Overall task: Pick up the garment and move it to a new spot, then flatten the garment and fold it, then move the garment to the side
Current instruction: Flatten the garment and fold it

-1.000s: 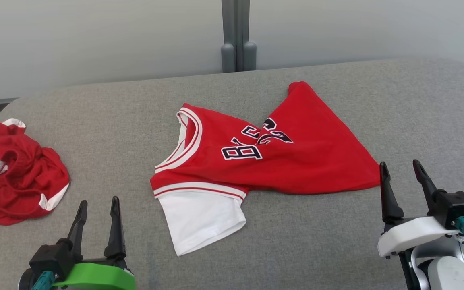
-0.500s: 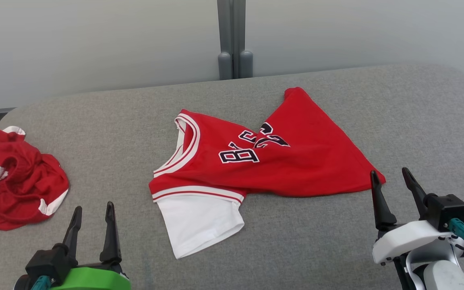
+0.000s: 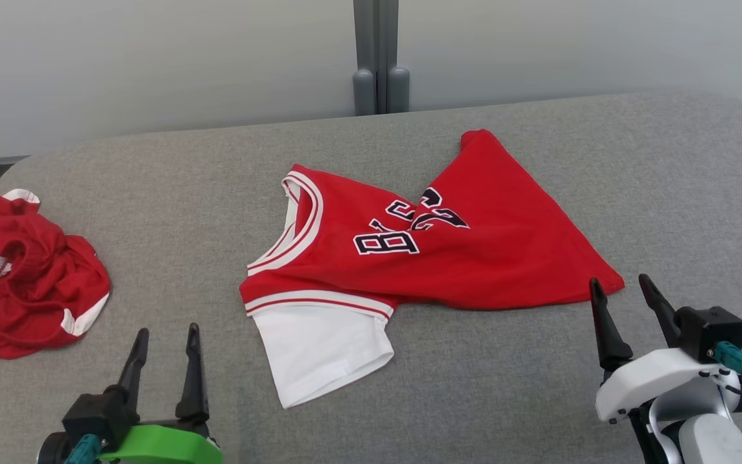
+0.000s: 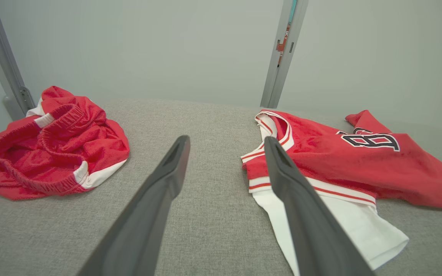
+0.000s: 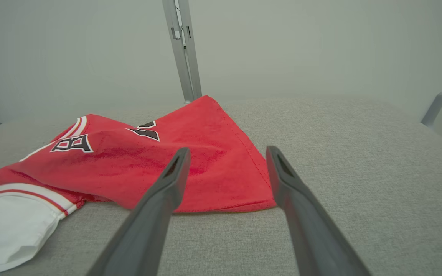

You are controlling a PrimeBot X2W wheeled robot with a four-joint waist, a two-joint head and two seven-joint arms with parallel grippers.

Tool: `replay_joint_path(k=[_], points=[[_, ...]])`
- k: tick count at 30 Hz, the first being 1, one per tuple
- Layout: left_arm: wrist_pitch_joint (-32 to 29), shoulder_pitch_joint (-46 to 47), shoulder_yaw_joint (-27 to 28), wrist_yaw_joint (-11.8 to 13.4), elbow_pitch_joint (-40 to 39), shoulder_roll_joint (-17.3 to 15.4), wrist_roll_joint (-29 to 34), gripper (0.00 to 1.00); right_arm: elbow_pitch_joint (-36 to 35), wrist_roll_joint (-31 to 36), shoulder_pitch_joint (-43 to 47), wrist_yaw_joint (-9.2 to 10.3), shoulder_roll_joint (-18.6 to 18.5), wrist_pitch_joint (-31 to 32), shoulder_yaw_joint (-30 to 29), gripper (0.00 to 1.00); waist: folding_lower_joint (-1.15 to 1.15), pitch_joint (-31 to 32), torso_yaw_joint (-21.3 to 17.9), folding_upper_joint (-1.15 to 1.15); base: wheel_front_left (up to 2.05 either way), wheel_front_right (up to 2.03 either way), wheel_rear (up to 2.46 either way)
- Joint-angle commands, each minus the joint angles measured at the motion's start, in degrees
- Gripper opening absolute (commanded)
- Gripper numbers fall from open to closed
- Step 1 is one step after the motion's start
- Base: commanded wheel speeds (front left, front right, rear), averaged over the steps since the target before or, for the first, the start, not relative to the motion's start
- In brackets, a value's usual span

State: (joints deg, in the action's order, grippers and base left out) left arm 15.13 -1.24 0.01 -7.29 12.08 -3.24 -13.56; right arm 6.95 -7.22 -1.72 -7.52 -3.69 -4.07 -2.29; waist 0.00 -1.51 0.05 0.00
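Left claw and right claw both released, empty.
Red jersey hem corner lies just ahead of the right claw.

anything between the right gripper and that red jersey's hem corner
Nothing visible. The right gripper is open beside the red jersey's near hem corner, with bare grey cushion around it. The crumpled red shorts lie far off to the left.

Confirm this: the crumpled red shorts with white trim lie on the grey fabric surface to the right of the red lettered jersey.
Wrong side. The head view shows the crumpled red shorts with white trim on the grey fabric surface to the left of the red lettered jersey.
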Motion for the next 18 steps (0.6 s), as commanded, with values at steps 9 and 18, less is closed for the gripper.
replay_joint_path(k=[9, 18], points=[[-10.6, 4.1, -11.3, -0.1, 5.7, -0.6, -5.4, 1.0, 6.1, -1.9, -8.1, 0.08, -4.4, 17.6, -4.8, 1.0, 0.0, -2.2, -0.1, 0.0, 0.0, 0.0, 0.0], [-22.6, 6.9, -17.2, 1.6, 10.9, 0.1, -9.5, 1.0, 17.2, -2.3, -17.1, 0.06, -7.1, 26.4, -6.3, 1.0, 0.0, -4.8, 0.7, 0.0, 0.0, 0.0, 0.0]])
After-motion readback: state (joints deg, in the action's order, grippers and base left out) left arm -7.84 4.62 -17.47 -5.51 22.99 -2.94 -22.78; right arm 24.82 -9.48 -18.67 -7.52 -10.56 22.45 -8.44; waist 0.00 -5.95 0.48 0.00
